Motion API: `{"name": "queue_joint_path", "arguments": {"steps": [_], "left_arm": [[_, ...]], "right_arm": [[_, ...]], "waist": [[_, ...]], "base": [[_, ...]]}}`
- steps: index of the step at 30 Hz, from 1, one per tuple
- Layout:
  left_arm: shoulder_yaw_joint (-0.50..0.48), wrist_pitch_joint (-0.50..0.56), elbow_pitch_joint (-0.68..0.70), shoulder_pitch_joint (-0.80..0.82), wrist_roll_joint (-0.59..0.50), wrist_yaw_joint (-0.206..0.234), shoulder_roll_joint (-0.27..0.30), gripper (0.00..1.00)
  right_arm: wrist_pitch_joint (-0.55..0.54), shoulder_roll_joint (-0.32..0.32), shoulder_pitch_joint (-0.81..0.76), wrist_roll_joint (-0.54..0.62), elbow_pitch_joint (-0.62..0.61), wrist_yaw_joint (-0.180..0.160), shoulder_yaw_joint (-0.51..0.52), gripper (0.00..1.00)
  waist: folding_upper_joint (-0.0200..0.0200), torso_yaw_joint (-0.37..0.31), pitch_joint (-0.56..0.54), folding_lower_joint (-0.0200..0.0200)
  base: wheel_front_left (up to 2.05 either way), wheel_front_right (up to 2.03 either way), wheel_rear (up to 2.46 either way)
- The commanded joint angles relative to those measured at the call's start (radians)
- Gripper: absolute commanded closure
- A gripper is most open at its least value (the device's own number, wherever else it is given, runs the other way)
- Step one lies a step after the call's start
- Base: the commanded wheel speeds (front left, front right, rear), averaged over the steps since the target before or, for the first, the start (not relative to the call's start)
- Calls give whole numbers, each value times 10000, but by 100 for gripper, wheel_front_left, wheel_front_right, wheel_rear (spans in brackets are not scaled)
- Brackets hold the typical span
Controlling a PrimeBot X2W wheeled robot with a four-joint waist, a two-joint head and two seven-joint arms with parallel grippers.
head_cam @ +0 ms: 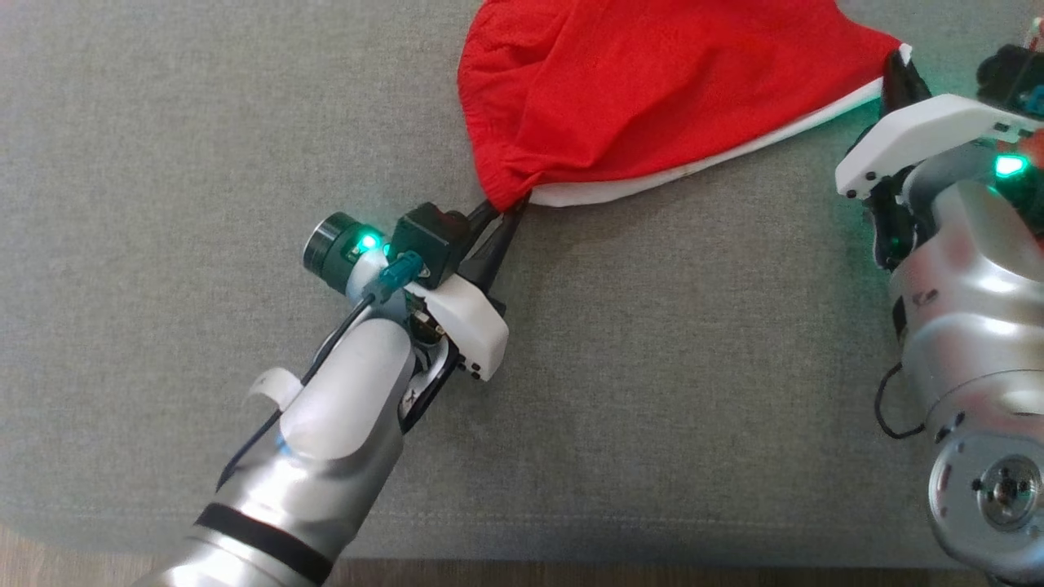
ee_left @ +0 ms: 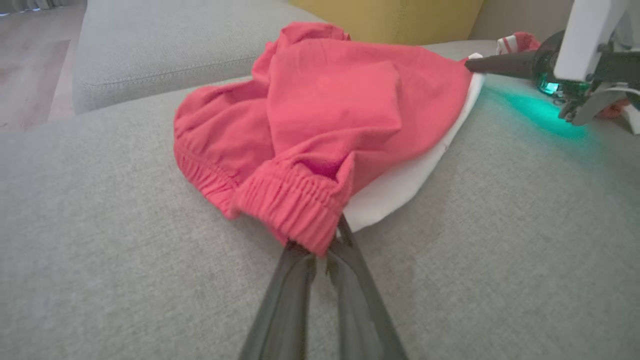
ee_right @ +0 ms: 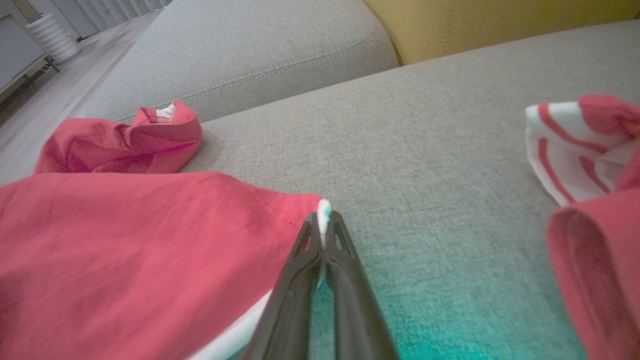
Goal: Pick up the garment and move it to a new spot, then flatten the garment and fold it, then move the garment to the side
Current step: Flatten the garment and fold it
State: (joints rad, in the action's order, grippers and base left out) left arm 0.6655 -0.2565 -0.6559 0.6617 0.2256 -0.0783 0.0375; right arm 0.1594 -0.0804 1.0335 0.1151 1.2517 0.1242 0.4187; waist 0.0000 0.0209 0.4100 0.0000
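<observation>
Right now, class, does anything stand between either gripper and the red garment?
Nothing visible does. The left gripper is shut on one gathered, elastic corner of the red garment, and the right gripper is shut on the opposite, white-edged corner.

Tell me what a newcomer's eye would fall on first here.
The bright red garment stands out, bunched on the grey sofa cushion at the top middle of the head view. Next, both arms grip it: the left jaws are shut on its elastic waistband at the lower corner, and the right jaws on its white-edged corner at the far right.
</observation>
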Motion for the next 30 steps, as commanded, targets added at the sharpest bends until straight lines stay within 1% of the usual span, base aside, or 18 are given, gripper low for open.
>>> {"name": "queue_joint_path", "arguments": {"steps": [1,3,6,8,11,16,20,22,25,30], "left_arm": [[-345,-53,361,210,0,83,139,100],[-513,-53,697,104,-120,73,282,100],[-838,-53,1525,131,-208,58,528,100],[-1083,-53,2046,168,-238,69,751,100],[-1374,-52,2453,338,-200,54,1112,100],[-1783,402,3098,819,-24,73,1595,100],[-1949,882,3768,1070,-31,147,1950,100],[-2042,1017,4147,1069,24,195,2071,100],[-2201,1253,4813,912,160,377,2157,100],[-2293,1917,5894,450,308,692,2302,100]], "right_arm": [[158,126,348,80,-202,65,-307,100],[216,125,408,92,-149,65,-747,100],[91,142,673,-252,-68,65,-1209,100],[40,156,925,-450,-56,65,-1736,100],[6,179,1251,-825,-119,65,-2613,100],[-127,193,1492,-1618,-538,65,-3951,100],[-296,170,1330,-2387,-1184,65,-4724,100],[-401,3,1149,-2650,-1547,65,-4873,100],[-636,-48,862,-3103,-2188,65,-4772,100],[-1318,-132,100,-3231,-3576,65,-4400,100]], "waist": [[0,-13,-85,0],[0,-30,-326,0],[0,-113,-674,0],[0,-220,-977,0],[0,-416,-1508,0],[0,-769,-2407,0],[0,-999,-3146,0],[0,-1103,-3518,0],[0,-1198,-3954,0],[0,-1209,-4394,0]], "base": [[0,0,0],[0,0,0],[0,0,0],[0,0,0],[0,0,0],[0,0,0],[0,0,0],[0,0,0],[0,0,0],[0,0,0]]}}
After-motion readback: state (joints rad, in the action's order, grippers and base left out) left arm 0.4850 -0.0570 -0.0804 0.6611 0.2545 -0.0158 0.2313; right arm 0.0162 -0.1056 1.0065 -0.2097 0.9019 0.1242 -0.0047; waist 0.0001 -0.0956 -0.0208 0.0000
